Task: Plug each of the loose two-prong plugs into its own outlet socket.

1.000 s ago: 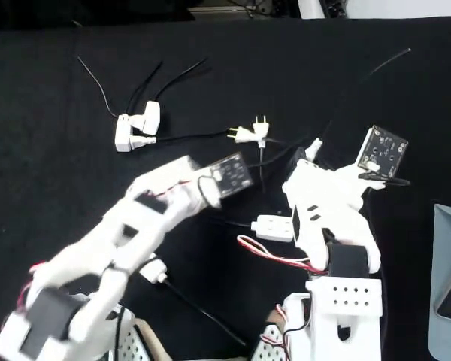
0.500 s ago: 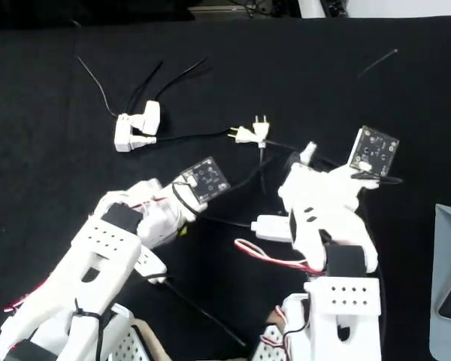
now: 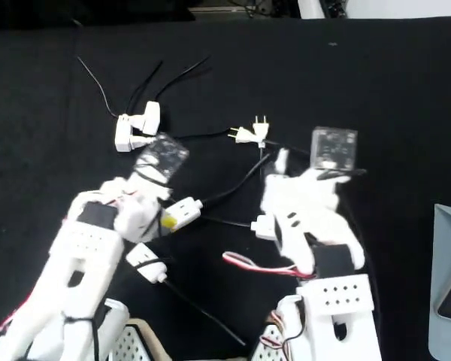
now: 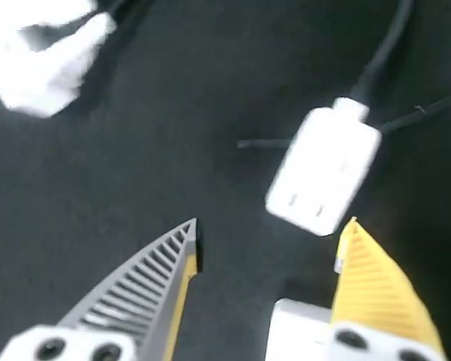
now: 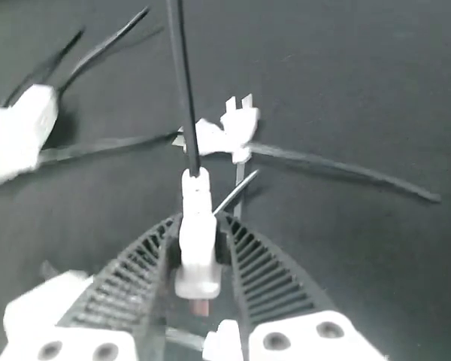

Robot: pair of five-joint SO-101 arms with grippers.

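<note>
Right pincer [image 5: 199,220] grips two-prong plug [image 5: 198,259] by its body, presumably for insertion; left pincer [image 4: 270,226] gapes over outlet socket [image 4: 323,177], probably to brace it.

Two white two-prong plugs [image 3: 246,135] on black cords, lying touching mid-surface, prongs exposed, white outlet socket [image 4: 323,177] flat on surface, slotted face visible, black cord attached, held plug [image 5: 197,248] white, clamped in right claw [image 5: 199,223].

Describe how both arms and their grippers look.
The left arm and right arm are white, blocky plastic; red-and-white wires loop by the right one. The left gripper has ribbed wedge fingers, one grey, one yellow; the right gripper, ribbed black ones.
</note>
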